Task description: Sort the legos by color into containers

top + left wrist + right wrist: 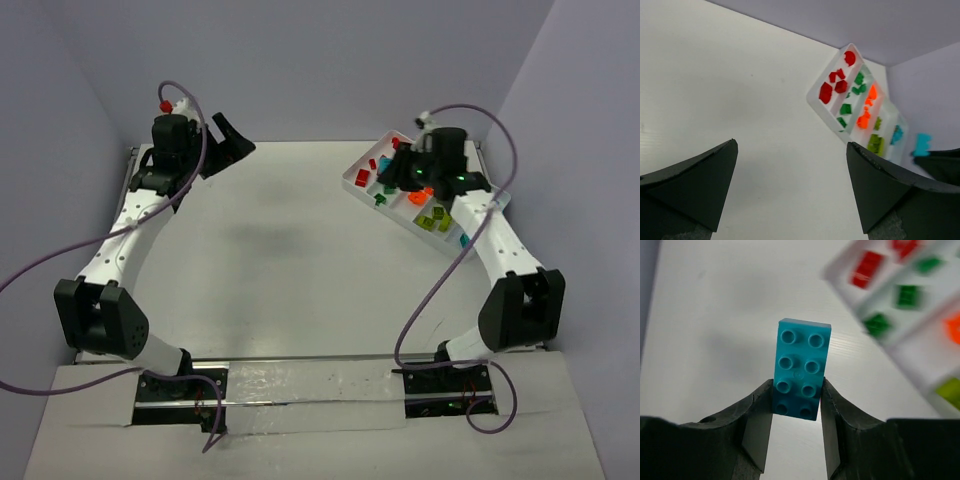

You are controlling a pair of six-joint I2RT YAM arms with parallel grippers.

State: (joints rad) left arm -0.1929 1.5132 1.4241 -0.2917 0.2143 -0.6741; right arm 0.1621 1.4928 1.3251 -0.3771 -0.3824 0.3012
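Tabletop (300,250) corner holds tray (352,182); left end effector (792,143) gapes, right end effector (797,385) grips lego (802,360).

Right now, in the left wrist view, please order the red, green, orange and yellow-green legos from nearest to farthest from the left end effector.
1. red legos, in the tray compartment facing the left end effector.
2. green legos, next compartment over.
3. orange legos, third compartment.
4. yellow-green legos, farther right again.

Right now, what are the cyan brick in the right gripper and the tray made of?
The cyan brick: likely hard moulded plastic, satin; crisp studs, soft sheen. The tray: likely smooth white plastic, maybe translucent; orange tints its dividers.
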